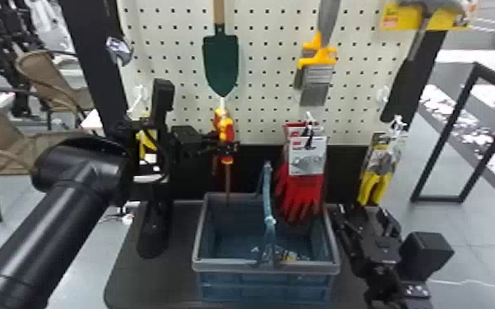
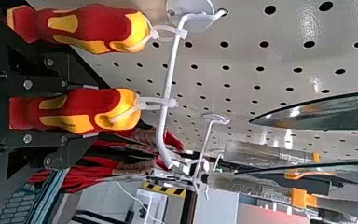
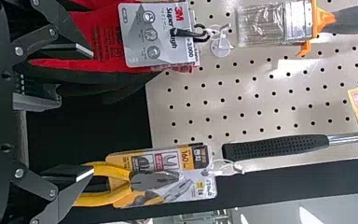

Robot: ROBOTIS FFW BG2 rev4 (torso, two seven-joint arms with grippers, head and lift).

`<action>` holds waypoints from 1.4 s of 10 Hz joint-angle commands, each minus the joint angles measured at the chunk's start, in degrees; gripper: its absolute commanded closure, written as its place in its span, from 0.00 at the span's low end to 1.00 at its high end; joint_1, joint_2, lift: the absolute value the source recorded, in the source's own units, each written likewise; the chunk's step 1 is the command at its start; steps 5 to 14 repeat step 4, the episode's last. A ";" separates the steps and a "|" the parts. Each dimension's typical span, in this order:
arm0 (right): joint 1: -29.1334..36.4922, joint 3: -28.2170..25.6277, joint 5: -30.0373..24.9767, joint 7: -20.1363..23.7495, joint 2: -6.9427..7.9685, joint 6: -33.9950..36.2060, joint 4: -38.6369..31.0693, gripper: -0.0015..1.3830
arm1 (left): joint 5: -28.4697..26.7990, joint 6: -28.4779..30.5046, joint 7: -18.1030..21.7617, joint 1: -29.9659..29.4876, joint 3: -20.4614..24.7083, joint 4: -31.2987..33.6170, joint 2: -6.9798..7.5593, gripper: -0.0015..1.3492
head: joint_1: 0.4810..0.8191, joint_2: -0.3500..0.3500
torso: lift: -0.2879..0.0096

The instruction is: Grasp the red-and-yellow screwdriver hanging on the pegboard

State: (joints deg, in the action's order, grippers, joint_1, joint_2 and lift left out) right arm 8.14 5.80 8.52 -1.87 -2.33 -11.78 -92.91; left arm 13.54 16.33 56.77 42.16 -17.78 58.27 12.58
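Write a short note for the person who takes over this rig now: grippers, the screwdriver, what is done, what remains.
Left gripper: shut on the plastic handle of the red-and-yellow screwdriver, one finger on each side.
Right gripper: open, holding nothing, low beside the blue plastic crate.
Screwdriver: hangs by a white zip tie from the white wire hook on the white perforated pegboard, shaft pointing down over the crate. A second red-and-yellow handle hangs nearer the board.
Done: the grasp appears made.
Left: confirm the grip holds; the screwdriver is not off the hook.
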 commanded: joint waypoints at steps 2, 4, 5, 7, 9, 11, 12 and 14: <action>0.12 0.00 0.09 0.02 -0.04 0.00 0.28 0.29 | 0.26 -0.51 -0.17 -0.33 0.64 0.00 -0.01 0.83 | 0.20 0.50 | 0.63; 0.20 0.00 0.27 0.02 -0.04 0.00 0.36 0.29 | 0.52 -0.77 -0.26 -0.68 1.17 0.00 -0.01 0.83 | 0.20 0.50 | 0.63; 0.20 0.00 0.27 0.02 -0.04 0.00 0.36 0.29 | 0.52 -0.77 -0.26 -0.68 1.17 0.00 -0.01 0.83 | 0.20 0.50 | 0.63; 0.20 0.00 0.27 0.02 -0.04 0.00 0.36 0.29 | 0.52 -0.77 -0.26 -0.68 1.17 0.00 -0.01 0.83 | 0.20 0.50 | 0.63; 0.20 0.00 0.27 0.02 -0.04 0.00 0.36 0.29 | 0.52 -0.77 -0.26 -0.68 1.17 0.00 -0.01 0.83 | 0.20 0.50 | 0.63; 0.20 0.00 0.27 0.02 -0.04 0.00 0.36 0.29 | 0.52 -0.77 -0.26 -0.68 1.17 0.00 -0.01 0.83 | 0.20 0.50 | 0.63; 0.20 0.00 0.27 0.02 -0.04 0.00 0.36 0.29 | 0.52 -0.77 -0.26 -0.68 1.17 0.00 -0.01 0.83 | 0.20 0.50 | 0.63; 0.20 0.00 0.27 0.02 -0.04 0.00 0.36 0.29 | 0.52 -0.77 -0.26 -0.68 1.17 0.00 -0.01 0.83 | 0.20 0.50 | 0.63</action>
